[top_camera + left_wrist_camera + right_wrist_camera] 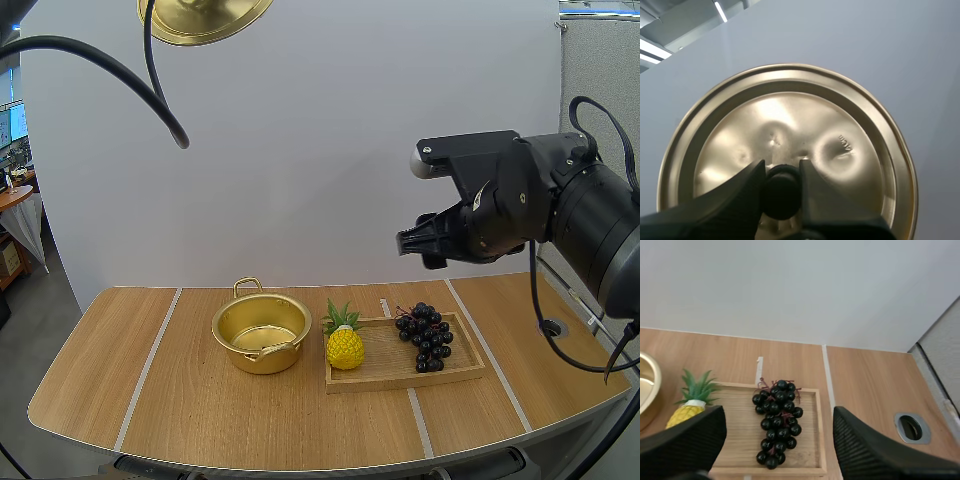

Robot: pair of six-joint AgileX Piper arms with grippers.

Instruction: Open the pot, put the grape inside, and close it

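The gold pot (261, 334) stands open on the table, left of the wooden tray (462, 366). Its gold lid (204, 17) hangs high above the table, and my left gripper (782, 170) is shut on the lid's (790, 130) black knob (781, 195). A bunch of dark grapes (424, 335) lies on the tray's right half. My right gripper (418, 243) hovers well above the grapes (776, 421) with its fingers (687, 440) spread wide and nothing between them.
A yellow toy pineapple (343, 341) lies at the tray's left end, beside the pot. It also appears at the tray's (742, 440) end as the pineapple (691, 402). A round grommet hole (551, 327) sits in the tabletop at the right.
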